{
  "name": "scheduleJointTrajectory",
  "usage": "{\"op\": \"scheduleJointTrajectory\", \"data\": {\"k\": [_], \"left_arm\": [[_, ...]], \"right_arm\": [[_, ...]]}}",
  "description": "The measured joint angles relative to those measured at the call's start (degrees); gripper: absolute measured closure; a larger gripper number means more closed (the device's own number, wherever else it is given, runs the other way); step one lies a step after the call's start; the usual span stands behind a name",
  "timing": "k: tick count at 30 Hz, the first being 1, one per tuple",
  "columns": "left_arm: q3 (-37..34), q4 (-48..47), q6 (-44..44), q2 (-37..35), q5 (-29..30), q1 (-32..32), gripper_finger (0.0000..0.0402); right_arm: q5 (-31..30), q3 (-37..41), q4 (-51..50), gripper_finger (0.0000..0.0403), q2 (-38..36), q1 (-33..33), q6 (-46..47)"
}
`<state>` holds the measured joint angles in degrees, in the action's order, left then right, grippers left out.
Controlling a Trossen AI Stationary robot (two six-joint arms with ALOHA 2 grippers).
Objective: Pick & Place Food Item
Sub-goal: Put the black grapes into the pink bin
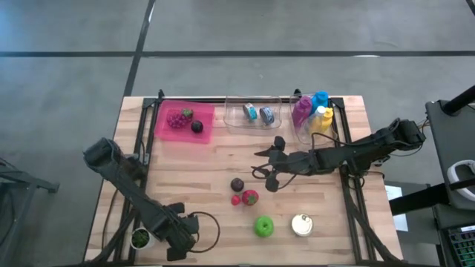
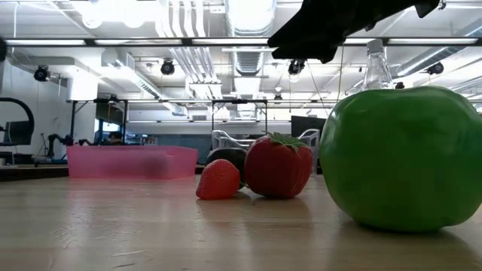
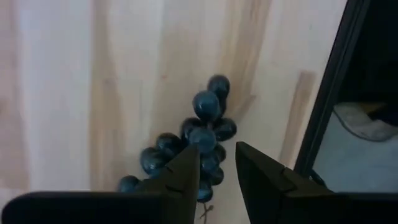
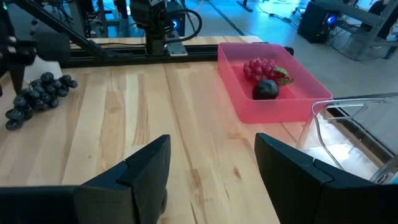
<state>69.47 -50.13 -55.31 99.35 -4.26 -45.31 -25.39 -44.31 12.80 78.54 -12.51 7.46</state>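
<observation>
Two dark fingers of the left gripper (image 3: 217,171) stand narrowly parted above the dark grape bunch (image 3: 193,146), which lies on the wooden table (image 3: 74,93) at its near left corner, long axis running away from the fingertips. Farther off, the right gripper (image 1: 269,169) hangs half open over mid-table, well apart from the grapes, so the left arm is nearer.

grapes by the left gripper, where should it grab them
From above, across the narrow middle of the grapes. The bunch lies flat on the table, long and loose, so the left gripper should straddle its width where the berries cluster thickest.
</observation>
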Motion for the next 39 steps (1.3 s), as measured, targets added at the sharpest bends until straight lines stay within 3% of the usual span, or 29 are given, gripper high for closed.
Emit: {"op": "scheduleJointTrajectory", "data": {"k": [9, 39], "left_arm": [[-6.18, 4.85, -0.19, -0.07, -2.62, 0.03, 0.0293], [-7.96, 10.16, 1.11, -0.11, -2.63, 0.25, 0.0297]], "right_arm": [[-0.02, -0.02, 0.04, 0.0175, 0.02, 0.00, 0.00], [-0.04, -0.02, 0.15, 0.0175, 0.04, 0.02, -0.02]]}}
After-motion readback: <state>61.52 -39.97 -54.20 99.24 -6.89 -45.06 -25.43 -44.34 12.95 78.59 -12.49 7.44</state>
